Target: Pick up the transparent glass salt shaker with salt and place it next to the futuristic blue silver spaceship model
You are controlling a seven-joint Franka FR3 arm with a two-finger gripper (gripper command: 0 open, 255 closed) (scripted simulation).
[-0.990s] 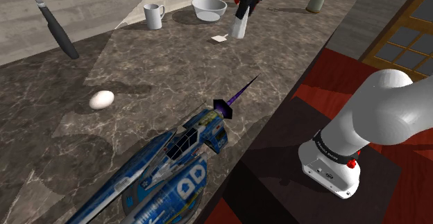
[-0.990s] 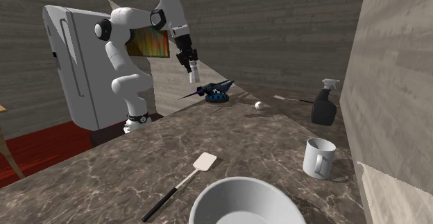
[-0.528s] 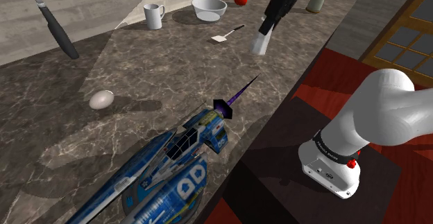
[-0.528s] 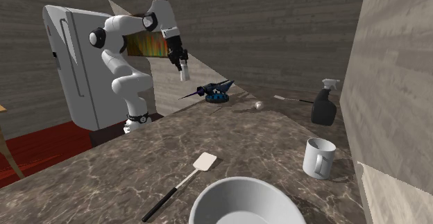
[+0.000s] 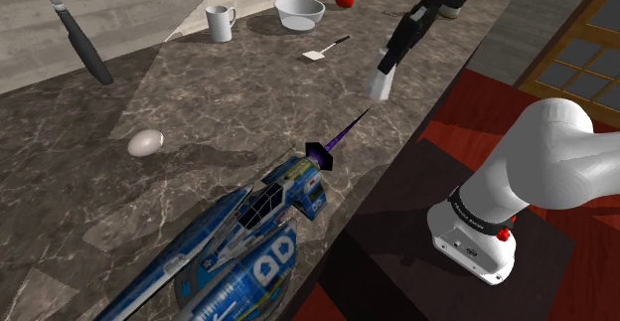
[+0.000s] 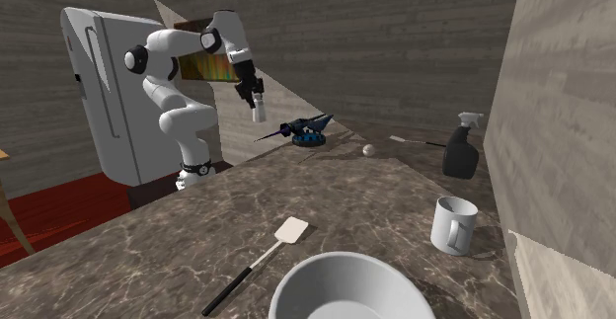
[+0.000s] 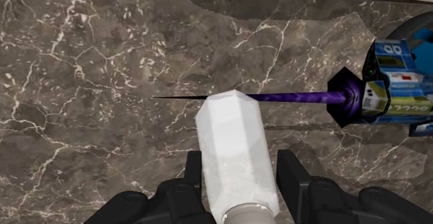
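Pincer clasps salt shaker aloft near counter edge, over spaceship spike tip.

White arm (dark joints), black gripper.

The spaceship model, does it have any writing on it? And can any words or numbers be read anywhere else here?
"00": large white characters on the blue wing of the spaceship model, shoulder view; possibly "OD", not certain.
Smaller white markings on its nose panels, wrist view: too blurred to read.
Print on the dark band at the arm's foot: too small to read.
The salt shaker in the gripper: no writing.
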